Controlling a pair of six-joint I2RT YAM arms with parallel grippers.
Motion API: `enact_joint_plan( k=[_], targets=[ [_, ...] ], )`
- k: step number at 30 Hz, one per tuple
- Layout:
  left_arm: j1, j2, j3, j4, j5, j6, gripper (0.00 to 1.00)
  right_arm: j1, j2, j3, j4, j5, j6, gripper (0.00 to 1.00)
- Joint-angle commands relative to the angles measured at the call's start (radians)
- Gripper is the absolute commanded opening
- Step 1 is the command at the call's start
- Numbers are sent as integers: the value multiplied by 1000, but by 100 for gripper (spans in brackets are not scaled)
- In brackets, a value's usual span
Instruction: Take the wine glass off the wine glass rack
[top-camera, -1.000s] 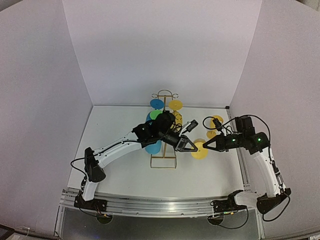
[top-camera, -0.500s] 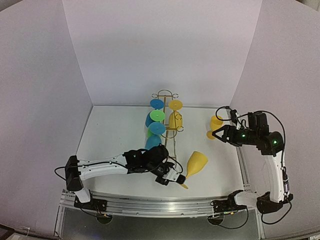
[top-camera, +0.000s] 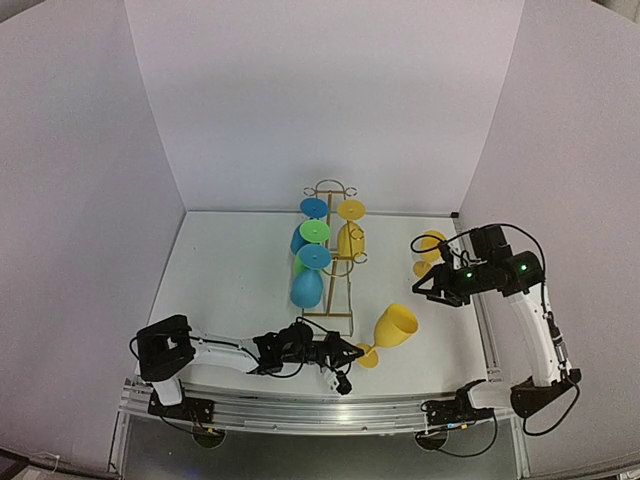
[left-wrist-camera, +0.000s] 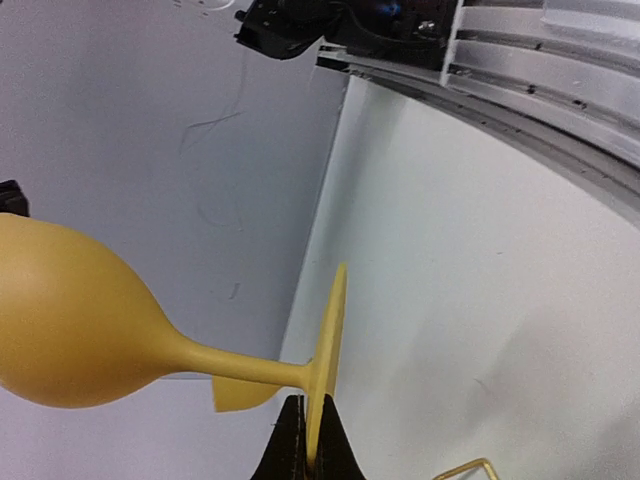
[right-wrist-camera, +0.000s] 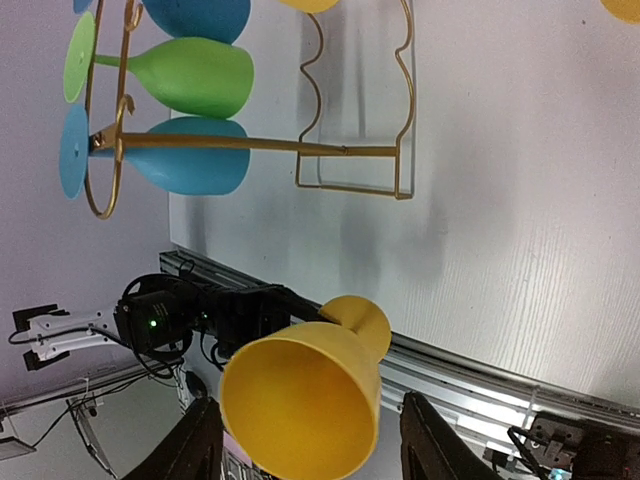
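The gold wire wine glass rack (top-camera: 333, 262) stands mid-table with blue, green and yellow glasses hanging on it; the right wrist view shows the rack (right-wrist-camera: 352, 150) too. My left gripper (top-camera: 350, 352), low by the front edge, is shut on the rim of a yellow wine glass's foot (left-wrist-camera: 328, 340). This wine glass (top-camera: 393, 327) lies tilted off the rack, bowl (left-wrist-camera: 60, 330) pointing away to the right. My right gripper (top-camera: 420, 286) hovers open to its upper right, apart from it. The bowl's mouth (right-wrist-camera: 300, 400) faces the right wrist camera between the open fingers (right-wrist-camera: 195, 440).
Another yellow glass (top-camera: 432, 245) stands on the table at the right, behind the right gripper. A green glass (right-wrist-camera: 190, 75) and a blue glass (right-wrist-camera: 185, 170) hang on the rack's near side. The aluminium rail (top-camera: 300, 408) runs along the front edge.
My left arm has drawn the yellow glass from beside the rack down to the front edge. The right gripper has opened, pulled back to the right, then come forward again.
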Motion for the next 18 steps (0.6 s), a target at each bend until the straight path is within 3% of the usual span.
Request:
enact_joint_plan(
  k=[1,12,18],
  targets=[
    [-9,23,18,287,-74,50,0,9,-20,-87,-17,-52,-15,55],
    [-14,35,43,245,-91,27,0,58,-8,-125,15,-36,-3,47],
    [-14,6,19,174,-83,-1,0,59,11,-1,-57,71,-12,48]
  ],
)
